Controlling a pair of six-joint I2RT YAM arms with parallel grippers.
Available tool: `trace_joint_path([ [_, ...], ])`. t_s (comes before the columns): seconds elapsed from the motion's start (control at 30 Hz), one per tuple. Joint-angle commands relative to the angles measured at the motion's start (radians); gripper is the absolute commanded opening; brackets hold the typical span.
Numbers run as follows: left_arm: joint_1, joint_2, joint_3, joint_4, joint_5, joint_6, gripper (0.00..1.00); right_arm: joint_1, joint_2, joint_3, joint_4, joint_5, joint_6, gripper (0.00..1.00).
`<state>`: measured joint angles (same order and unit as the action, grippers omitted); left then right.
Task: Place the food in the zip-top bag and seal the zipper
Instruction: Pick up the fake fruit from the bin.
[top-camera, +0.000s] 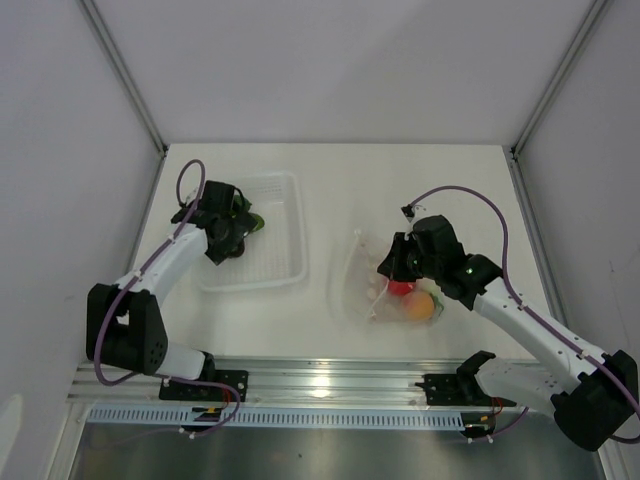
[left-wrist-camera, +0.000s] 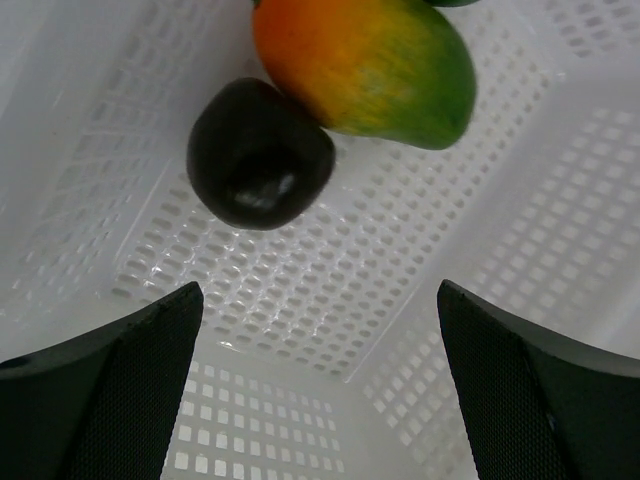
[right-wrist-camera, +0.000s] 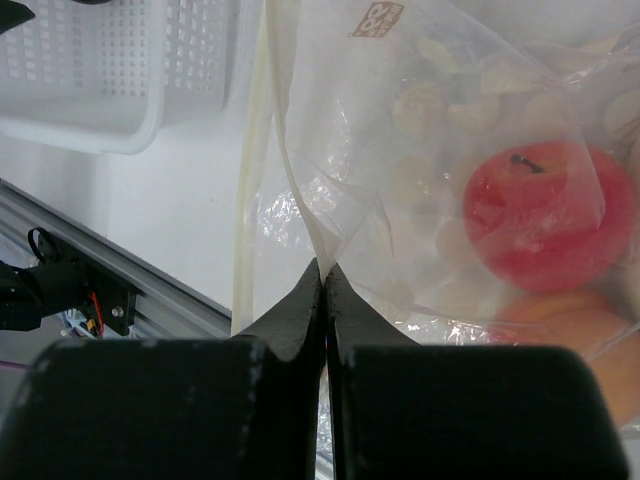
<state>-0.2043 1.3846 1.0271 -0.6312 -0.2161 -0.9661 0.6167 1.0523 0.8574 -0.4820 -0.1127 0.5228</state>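
My left gripper (top-camera: 232, 232) is open and empty inside the white perforated tray (top-camera: 285, 250). In the left wrist view it (left-wrist-camera: 320, 400) hovers short of the dark brown fruit (left-wrist-camera: 260, 155) and the yellow-red mango (left-wrist-camera: 365, 65), which touch each other on the tray floor (left-wrist-camera: 330, 250). A green piece (top-camera: 256, 219) lies beside them. My right gripper (right-wrist-camera: 323, 272) is shut on a fold of the transparent zip-top bag (right-wrist-camera: 400, 130) and holds that film lifted. The red fruit (right-wrist-camera: 535, 215) and the orange peach (right-wrist-camera: 575, 345) lie inside the bag (top-camera: 360, 285). The zipper strip (right-wrist-camera: 250, 200) runs along the bag's left edge.
The bag lies on the white table right of the tray (right-wrist-camera: 110, 60). The metal rail (top-camera: 320, 380) holding the arm bases runs along the near edge. Frame posts and white walls close in the back and sides. Pale round shapes show through the bag film; I cannot tell what they are.
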Motion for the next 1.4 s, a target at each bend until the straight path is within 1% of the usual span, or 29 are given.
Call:
trace_joint_path([
  [0.0,0.032,0.063,0.060,-0.073,-0.023,-0.077,0.99,-0.005,-0.025,0.009,0.005,0.010,-0.007,0.00],
  [0.13,0.062,0.135,0.067,-0.068,-0.020,-0.109,0.99,-0.005,-0.026,0.009,0.003,0.011,-0.009,0.00],
  [0.3,0.074,0.182,0.068,-0.042,-0.035,-0.138,0.99,-0.006,-0.026,0.003,0.000,0.019,-0.009,0.00],
  [0.57,0.085,0.304,0.140,-0.085,-0.060,-0.163,0.98,-0.008,-0.025,-0.001,0.002,0.022,-0.017,0.00],
  [0.8,0.094,0.350,0.166,-0.097,-0.069,-0.184,0.96,-0.015,-0.023,-0.006,-0.003,0.027,-0.024,0.00],
  [0.97,0.094,0.357,0.160,-0.110,-0.075,-0.212,0.94,-0.021,-0.025,-0.011,0.005,0.022,-0.026,0.00],
  [1.1,0.094,0.332,0.128,-0.096,-0.083,-0.232,0.92,-0.021,-0.021,-0.012,0.008,0.016,-0.026,0.00],
  [1.23,0.092,0.289,0.085,-0.101,-0.123,-0.264,0.92,-0.021,-0.025,-0.017,0.008,0.015,-0.024,0.00],
  [1.37,0.092,0.258,0.074,-0.142,-0.173,-0.325,0.91,-0.021,-0.032,-0.020,0.008,0.013,-0.021,0.00],
])
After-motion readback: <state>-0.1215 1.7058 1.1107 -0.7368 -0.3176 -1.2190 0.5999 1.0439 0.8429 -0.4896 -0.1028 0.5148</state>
